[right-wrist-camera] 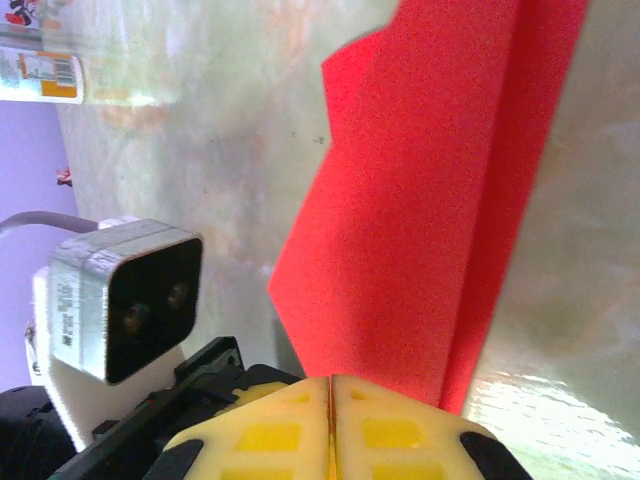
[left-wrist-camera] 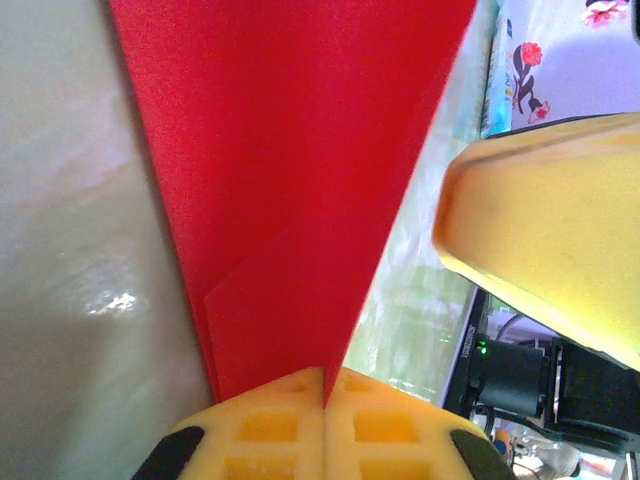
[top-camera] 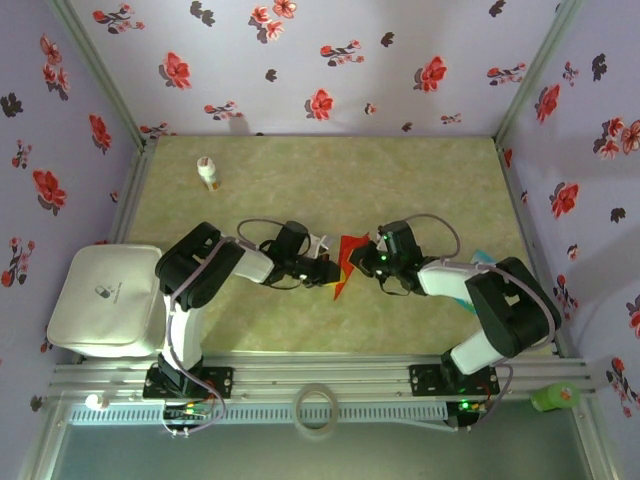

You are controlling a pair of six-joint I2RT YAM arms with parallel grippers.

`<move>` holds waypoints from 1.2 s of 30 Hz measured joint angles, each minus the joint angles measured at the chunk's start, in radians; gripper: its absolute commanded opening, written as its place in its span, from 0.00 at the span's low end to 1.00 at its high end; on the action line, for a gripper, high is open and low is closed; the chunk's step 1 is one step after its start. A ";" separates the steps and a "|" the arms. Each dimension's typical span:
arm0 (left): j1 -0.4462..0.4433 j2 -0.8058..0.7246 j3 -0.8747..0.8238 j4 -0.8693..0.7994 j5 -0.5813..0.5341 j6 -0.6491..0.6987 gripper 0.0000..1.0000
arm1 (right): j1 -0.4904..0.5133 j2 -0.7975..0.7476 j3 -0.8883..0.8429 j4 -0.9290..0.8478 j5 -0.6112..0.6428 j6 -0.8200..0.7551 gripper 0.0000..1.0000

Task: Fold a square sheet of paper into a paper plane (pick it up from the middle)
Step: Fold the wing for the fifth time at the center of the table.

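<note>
"White case (top-camera: 105, 300) sat at the far nine o'clock side, and a small bottle (top-camera: 208, 172) stood on the desk (top-camera: 400, 190) at eleven. Where was the left claw (top-camera: 325, 268)?"

"Near the middle, at the nine o'clock side of the red sheet of paper (top-camera: 348, 262), pinched on its edge. Its wrist view showed the pads (left-wrist-camera: 270, 430) meeting on the folded red."

"And the right claw (top-camera: 365, 262)?"

"At the sheet's three o'clock side, likewise clamped on it. The creased paper was held between both, its point toward six o'clock. A teal card (top-camera: 480, 258) lay beyond, at three."
</note>
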 measured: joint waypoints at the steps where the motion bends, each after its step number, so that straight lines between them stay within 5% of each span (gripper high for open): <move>1: 0.001 0.000 -0.001 0.002 0.001 -0.002 0.00 | -0.001 0.004 0.006 -0.001 -0.004 -0.006 0.08; 36: 0.032 0.011 -0.002 -0.010 0.047 -0.056 0.00 | -0.052 0.155 0.050 0.067 -0.097 -0.050 0.07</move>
